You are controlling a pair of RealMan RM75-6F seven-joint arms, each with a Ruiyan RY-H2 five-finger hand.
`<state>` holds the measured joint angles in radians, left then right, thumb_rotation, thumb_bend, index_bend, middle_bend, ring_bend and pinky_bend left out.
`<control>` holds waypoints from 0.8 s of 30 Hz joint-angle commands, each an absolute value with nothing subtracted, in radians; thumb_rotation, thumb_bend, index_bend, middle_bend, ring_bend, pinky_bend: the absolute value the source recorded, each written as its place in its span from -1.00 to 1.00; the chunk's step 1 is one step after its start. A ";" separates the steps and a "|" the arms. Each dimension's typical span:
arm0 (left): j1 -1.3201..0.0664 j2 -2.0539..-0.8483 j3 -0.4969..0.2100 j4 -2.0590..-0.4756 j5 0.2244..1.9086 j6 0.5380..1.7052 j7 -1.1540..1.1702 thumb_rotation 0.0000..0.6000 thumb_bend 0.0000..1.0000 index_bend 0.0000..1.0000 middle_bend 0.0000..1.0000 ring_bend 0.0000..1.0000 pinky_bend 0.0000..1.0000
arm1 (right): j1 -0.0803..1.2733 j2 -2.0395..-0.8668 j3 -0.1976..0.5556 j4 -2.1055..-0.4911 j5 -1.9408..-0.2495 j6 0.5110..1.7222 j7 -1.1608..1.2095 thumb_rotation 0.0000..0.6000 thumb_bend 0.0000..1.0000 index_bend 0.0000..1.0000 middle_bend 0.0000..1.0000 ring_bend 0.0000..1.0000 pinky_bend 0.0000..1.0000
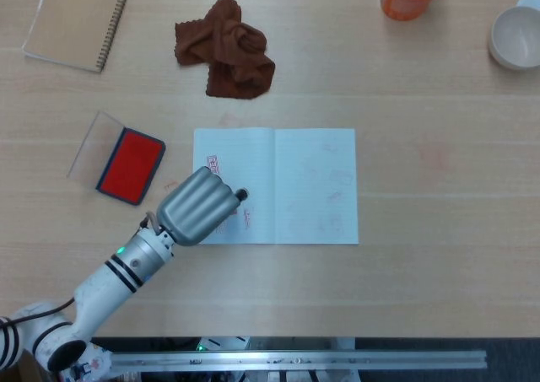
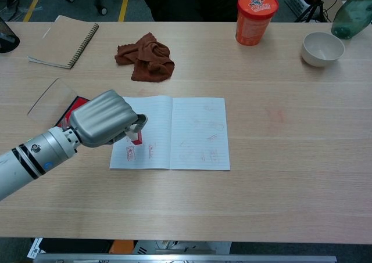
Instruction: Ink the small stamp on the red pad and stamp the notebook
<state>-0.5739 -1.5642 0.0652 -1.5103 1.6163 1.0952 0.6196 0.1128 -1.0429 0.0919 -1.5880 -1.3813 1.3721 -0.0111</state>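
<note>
— What lies at the far left of the pale wooden desk (image 2: 279, 187)?

— A tan spiral-bound pad (image 2: 63, 41), then the red ink pad in its dark tray (image 1: 130, 164).

— And the left hand (image 2: 103, 118)?

— Its fingers (image 1: 211, 198) grip the small red-based stamp (image 2: 136, 137) above the open lined notebook (image 2: 192, 132). Red marks show there, too small to read.

— Further right?

— A brown crumpled cloth (image 2: 145, 57), an orange tub (image 2: 254, 10) with an unreadable label, a white bowl (image 2: 322, 47).

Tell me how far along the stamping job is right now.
Red stamp marks already show on the left page of the open lined notebook, so stamping has happened. The left hand holds the small red stamp lifted above that page. The red ink pad lies open beside it; whether more inking and stamping remain is unclear.
</note>
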 commanded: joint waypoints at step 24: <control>-0.424 -1.470 0.159 -1.429 1.635 1.179 0.622 1.00 -0.20 -0.05 1.00 1.00 1.00 | 0.123 -1.049 0.089 -1.601 -1.395 1.369 -0.026 1.00 -0.40 -0.68 -0.38 -0.66 -0.53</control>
<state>-0.4299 -1.4626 0.1557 -1.4395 1.6330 1.1785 0.6272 0.1234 -1.0493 0.0896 -1.6009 -1.3951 1.3689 -0.0258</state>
